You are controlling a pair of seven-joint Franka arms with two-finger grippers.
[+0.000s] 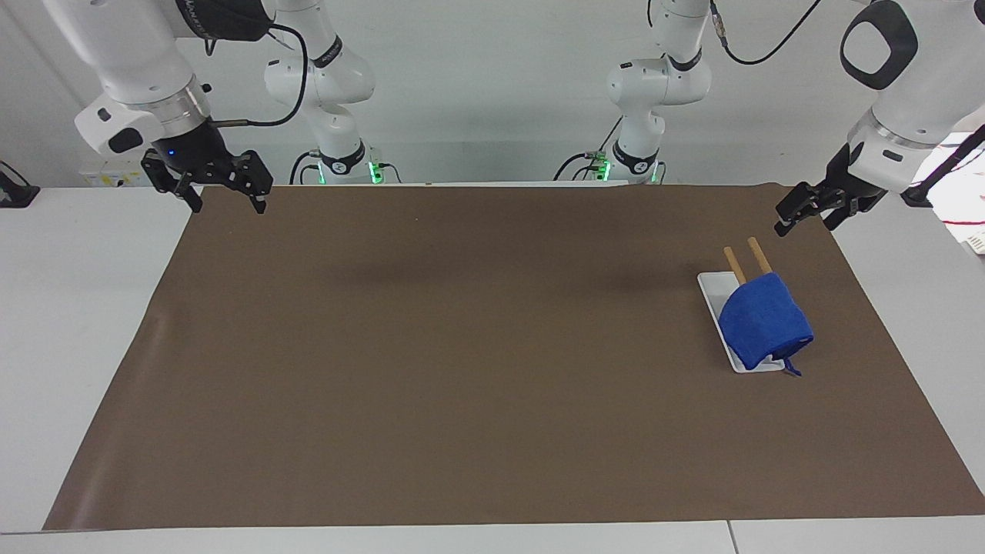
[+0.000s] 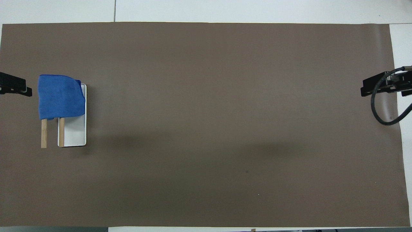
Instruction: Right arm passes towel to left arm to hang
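The bright blue towel [image 1: 764, 321] hangs folded over two wooden bars [image 1: 758, 254] of a small rack with a white base [image 1: 712, 288], at the left arm's end of the brown mat. Its loop tag [image 1: 791, 368] hangs at the lower corner. In the overhead view the towel [image 2: 60, 96] covers the bars' ends. My left gripper [image 1: 804, 223] is open and empty, up over the mat's edge beside the rack, apart from the towel; it also shows in the overhead view [image 2: 16, 88]. My right gripper [image 1: 228, 204] is open and empty over the mat's corner at the right arm's end, waiting.
The brown mat [image 1: 462, 369] covers most of the white table [image 1: 77, 308]. A black cable [image 2: 383, 112] loops by the right gripper [image 2: 383, 87]. The two arm bases [image 1: 492, 165] stand at the table's edge nearest the robots.
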